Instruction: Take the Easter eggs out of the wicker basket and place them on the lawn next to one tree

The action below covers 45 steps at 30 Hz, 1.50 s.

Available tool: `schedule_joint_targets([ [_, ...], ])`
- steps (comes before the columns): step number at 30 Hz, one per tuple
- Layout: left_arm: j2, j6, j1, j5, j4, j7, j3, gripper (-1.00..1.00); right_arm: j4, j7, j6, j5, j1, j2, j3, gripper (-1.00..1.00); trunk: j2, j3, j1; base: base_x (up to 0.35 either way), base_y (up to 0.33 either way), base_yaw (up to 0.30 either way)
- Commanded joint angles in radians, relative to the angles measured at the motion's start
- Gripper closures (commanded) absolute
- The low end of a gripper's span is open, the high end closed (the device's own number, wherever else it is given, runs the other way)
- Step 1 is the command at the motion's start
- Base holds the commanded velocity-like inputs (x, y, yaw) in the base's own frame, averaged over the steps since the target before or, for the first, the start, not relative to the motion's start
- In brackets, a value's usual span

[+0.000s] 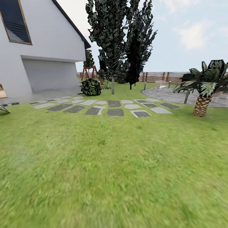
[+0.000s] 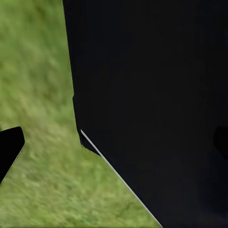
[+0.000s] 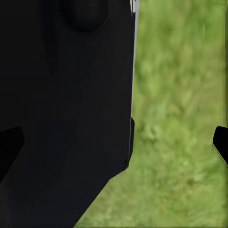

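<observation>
The robot faces open lawn [image 1: 114, 171] with stepping stones [image 1: 107, 107] and a thin-trunked tree [image 1: 112, 84] beyond. No basket or eggs appear here (likely not reached yet). Both pincers: open.

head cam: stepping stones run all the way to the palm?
No. The stepping stones end on the lawn short of the palm, with bare grass between the last slab and its trunk.
</observation>
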Motion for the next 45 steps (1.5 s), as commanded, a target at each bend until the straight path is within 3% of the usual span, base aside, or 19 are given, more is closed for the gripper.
schedule_joint_targets([
  [1, 0.0, 0.001, 0.001, -0.004, -0.002, 0.0, 0.001, -1.0, 0.0, -0.001, 0.0, 0.001, 0.0, 0.0, 0.0, -1.0, 0.0, -0.001, 0.001, 0.327, 0.0, 0.0],
  [45, -0.001, 0.001, 0.001, -0.004, -0.001, -0.001, 0.001, -1.0, 0.0, -0.001, 0.0, 0.0, 0.0, 0.0, -0.001, -1.0, 0.0, -0.001, 0.001, 0.327, 0.0, 0.0],
])
